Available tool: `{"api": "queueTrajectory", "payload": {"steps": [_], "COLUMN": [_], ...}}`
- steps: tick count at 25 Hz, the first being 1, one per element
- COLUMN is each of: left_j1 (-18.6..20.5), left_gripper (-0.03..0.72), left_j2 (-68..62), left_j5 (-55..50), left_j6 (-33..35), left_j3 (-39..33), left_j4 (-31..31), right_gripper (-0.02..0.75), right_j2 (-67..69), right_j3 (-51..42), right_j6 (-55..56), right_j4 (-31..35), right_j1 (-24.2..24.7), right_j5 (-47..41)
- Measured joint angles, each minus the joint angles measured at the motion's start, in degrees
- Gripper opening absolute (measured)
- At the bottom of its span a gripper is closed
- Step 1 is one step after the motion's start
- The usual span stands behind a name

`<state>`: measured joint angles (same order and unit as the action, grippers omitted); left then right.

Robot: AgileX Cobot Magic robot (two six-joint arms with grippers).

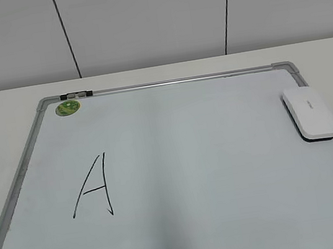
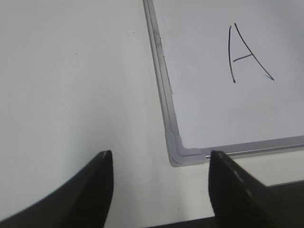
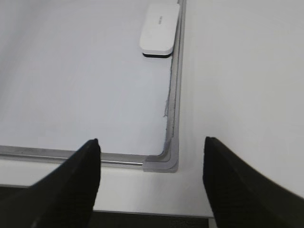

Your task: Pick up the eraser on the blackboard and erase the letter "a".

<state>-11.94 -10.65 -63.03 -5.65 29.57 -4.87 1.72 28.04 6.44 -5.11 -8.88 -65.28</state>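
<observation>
Left gripper [image 2: 159, 164]: jaws spread wide and holding nothing; it hangs over the near-left corner of the board, one dark finger above bare table, the other above the frame's bottom edge.
Right gripper [image 3: 151, 151]: also spread wide and holding nothing; it hangs above the near-right corner cap, with its fingers on either side of it.
Eraser [image 1: 309, 112]: a white rounded block with a dark underside, lying flat on the board against the right frame rail, toward the far right corner. In the right wrist view the eraser [image 3: 160, 29] sits well ahead of the fingers, apart from them.
Whiteboard [image 1: 180, 172]: a pale bluish-white surface in a thin grey frame, lying flat on the table.
Letter [image 1: 92, 187]: the only marker writing in view is a tall angular capital "A" on the left half of the board, well apart from the eraser; the left wrist view shows the same letter [image 2: 247, 53] beyond the corner.
Magnet [image 1: 67, 108]: small, round and green, at the far-left corner of the board.
Table [image 1: 2, 117]: white, surrounding the board on all sides.
</observation>
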Motion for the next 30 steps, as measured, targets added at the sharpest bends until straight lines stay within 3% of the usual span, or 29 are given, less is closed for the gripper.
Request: {"api": "queueTrajectory", "payload": {"steps": [3, 8, 30], "left_j1": [2.2, 5.6, 7.1], "left_gripper": [0.461, 0.453, 0.422], "left_j2": [2.6, 6.8, 10.1], "left_j5": [0.0, 0.0, -0.1], "left_j6": [0.0, 0.0, 0.0], "left_j3": [0.0, 0.0, -0.2], "left_j4": [0.0, 0.0, 0.0], "right_gripper": [0.503, 0.503, 0.502], "right_j2": [-1.9, -2.7, -2.7], "right_j3": [0.0, 0.0, 0.0], "right_j6": [0.0, 0.0, 0.0], "right_j4": [0.0, 0.0, 0.1], "right_j1": [4.9, 7.9, 8.1], "right_j5": [0.0, 0.0, 0.0]}}
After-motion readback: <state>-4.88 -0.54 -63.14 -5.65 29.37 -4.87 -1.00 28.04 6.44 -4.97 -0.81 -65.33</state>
